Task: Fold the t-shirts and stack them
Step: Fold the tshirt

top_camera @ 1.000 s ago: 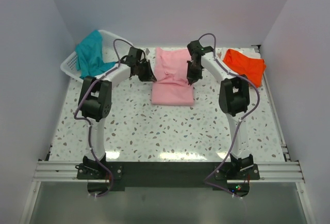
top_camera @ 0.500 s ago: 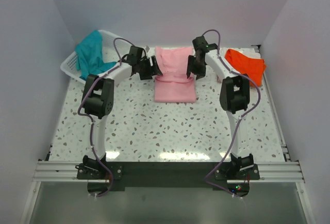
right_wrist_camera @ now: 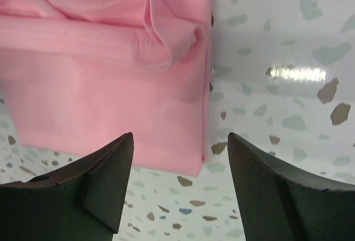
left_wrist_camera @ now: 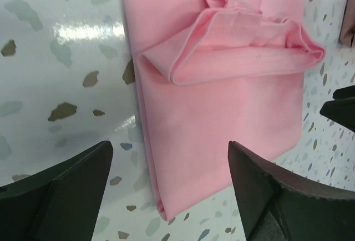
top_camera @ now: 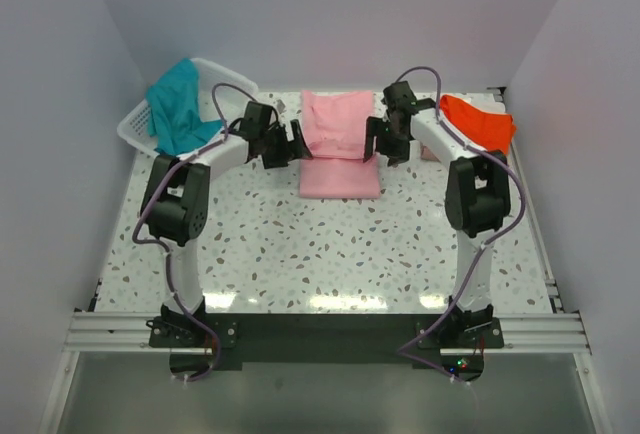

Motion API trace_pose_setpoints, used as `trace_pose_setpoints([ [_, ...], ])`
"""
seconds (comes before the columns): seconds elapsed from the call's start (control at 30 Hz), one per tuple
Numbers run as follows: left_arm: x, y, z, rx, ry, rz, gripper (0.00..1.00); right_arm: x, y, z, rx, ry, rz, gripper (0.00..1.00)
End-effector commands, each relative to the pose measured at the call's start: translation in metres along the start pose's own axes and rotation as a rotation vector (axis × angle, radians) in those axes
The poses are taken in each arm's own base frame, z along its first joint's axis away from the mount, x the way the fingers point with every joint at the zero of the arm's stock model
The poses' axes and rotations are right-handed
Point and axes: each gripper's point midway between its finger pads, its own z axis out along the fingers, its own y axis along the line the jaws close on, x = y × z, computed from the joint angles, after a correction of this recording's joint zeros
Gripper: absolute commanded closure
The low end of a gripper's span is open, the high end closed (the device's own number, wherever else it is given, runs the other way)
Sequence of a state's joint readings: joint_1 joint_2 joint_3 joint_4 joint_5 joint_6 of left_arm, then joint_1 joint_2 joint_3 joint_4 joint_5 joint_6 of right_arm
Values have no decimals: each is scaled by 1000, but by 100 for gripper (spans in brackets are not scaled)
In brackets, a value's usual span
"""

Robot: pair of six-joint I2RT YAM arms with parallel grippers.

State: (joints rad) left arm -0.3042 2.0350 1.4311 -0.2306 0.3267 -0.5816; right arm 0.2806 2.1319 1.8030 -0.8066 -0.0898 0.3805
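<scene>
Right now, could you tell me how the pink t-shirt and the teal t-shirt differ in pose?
The pink t-shirt lies on the table, folded into a rectangle; the teal t-shirt hangs crumpled over the white basket. The pink one sits between the open left gripper and right gripper; the teal one is at the far left, away from both. Both are plain cloth, and neither is gripped.

Far centre: pink shirt, plain light pink. Far right: orange shirt, plain bright orange. Far left: teal shirt, plain, on the white lattice basket. The table is glossy white with grey and brown speckles. The arms have white links and black joints, with purple cables. The left gripper and right gripper are black. The walls are pale lilac-white.
</scene>
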Motion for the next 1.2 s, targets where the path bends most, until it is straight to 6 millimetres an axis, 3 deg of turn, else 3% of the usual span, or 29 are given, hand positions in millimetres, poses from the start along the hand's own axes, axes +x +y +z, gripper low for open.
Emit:
trace_pose_setpoints([
  [0.0,8,-24,-13,55,-25,70,12,10,5,-17,-55,-28,-15,29],
  [0.23,38,-15,-11,-23,23,62,16,46,-5,-2,-60,50,-6,35],
  [0.37,47,-4,-13,-82,38,45,18,52,-5,1,-65,72,-5,42],
  [0.53,60,-4,-11,-95,71,39,22,60,-6,3,-66,106,6,48],
  [0.83,95,-4,-6,-107,147,41,35,87,-7,13,-85,185,32,52],
  [0.93,101,-5,-4,-91,158,31,47,93,-4,17,-107,203,34,60],
  [0.97,104,-8,-4,-72,166,29,57,94,-2,18,-117,207,32,63],
  [1.03,105,-10,-4,-56,165,21,69,100,1,19,-140,227,31,75],
  [1.1,105,-12,-5,-49,163,21,90,102,2,18,-146,233,28,90],
  [1.17,98,-17,-13,-52,138,28,100,103,2,14,-149,235,23,97],
])
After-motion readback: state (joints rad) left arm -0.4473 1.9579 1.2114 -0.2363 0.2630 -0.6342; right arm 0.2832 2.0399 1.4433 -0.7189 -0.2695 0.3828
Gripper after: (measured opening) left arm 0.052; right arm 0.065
